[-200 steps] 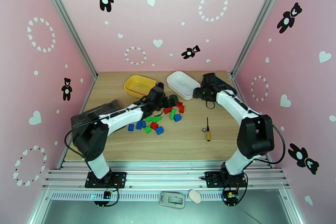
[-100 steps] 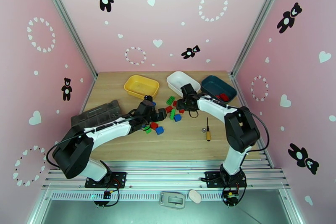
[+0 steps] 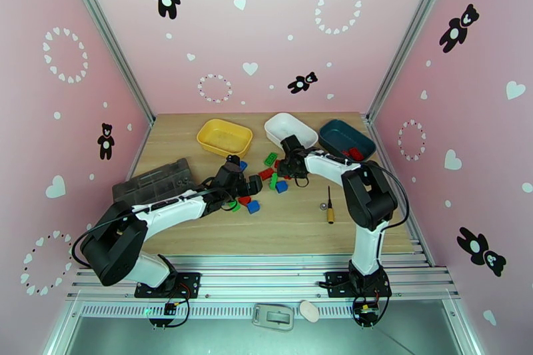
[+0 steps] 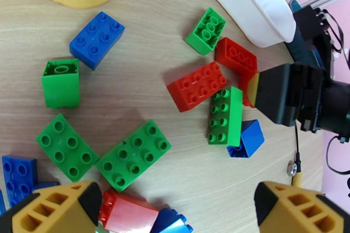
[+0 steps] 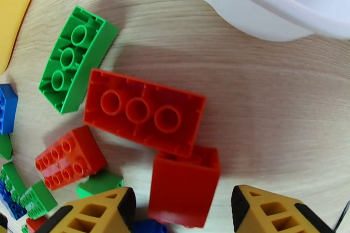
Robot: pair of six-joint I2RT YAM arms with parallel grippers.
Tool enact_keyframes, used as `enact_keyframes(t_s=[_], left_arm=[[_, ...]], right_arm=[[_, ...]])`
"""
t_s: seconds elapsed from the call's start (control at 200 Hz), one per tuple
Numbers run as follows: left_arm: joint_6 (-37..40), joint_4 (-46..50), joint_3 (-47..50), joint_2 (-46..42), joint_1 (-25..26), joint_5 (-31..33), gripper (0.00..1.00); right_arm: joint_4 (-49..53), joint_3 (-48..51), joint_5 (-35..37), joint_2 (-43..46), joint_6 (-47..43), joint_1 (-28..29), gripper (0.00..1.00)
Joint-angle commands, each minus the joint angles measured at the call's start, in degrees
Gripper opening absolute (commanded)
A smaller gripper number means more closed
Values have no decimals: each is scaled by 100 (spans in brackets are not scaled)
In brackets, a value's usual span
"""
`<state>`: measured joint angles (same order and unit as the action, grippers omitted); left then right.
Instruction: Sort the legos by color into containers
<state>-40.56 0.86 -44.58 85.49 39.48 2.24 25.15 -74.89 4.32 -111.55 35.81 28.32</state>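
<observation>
Legos (image 4: 197, 86) scattered, red brick (image 5: 183, 190) between right fingers (image 5: 271, 212)

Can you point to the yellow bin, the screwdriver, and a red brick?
yellow bin (image 3: 225, 138): top view, its bare floor.
screwdriver (image 3: 330, 215): top view, its yellow handle.
red brick (image 5: 183, 190): right wrist view, its smooth side.

In the top view the near strip of the table (image 3: 280, 233) lies bare but for the screwdriver (image 3: 329, 206) at lower right, and the back left corner is open. The middle is crowded: the legos (image 3: 266, 180) lie thick there under the left gripper (image 3: 250, 184) and right gripper (image 3: 288, 168), while the yellow bin (image 3: 224, 136), white bin (image 3: 290, 130) and teal bin (image 3: 345, 139) wall off the back and the organizer box (image 3: 153, 182) blocks the left edge. In the right wrist view a red brick (image 5: 183, 190) sits between the fingertips (image 5: 109, 212) with a slim gap each side.
</observation>
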Motion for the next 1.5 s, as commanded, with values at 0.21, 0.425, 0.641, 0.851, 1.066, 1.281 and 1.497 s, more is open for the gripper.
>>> enact_keyframes(t_s=[0.21,0.425,0.641,0.851,1.066,1.281,1.497], left_arm=[[20,-77,-170,232,54,-48,98],[119,-6,-858,655,254,-171,98],[22,-104,-1452,1179,332,-464,98],[-152,-405,-2197,1792,338,-1086,99],[-451,-605,-3507,2878,442,-1824,98],[-897,-710,-5394,4244,577,-2644,98],[-1297,-672,-7361,5399,648,-3179,98]], right_arm=[[17,-28,337,63,67,20,43],[49,197,495,509,34,11,34],[149,439,510,979,-59,-229,31],[267,691,380,1531,-219,-835,31],[421,704,214,1991,-404,-1799,30],[340,549,97,2098,-332,-2783,30],[246,17,34,1764,-184,-3306,30]])
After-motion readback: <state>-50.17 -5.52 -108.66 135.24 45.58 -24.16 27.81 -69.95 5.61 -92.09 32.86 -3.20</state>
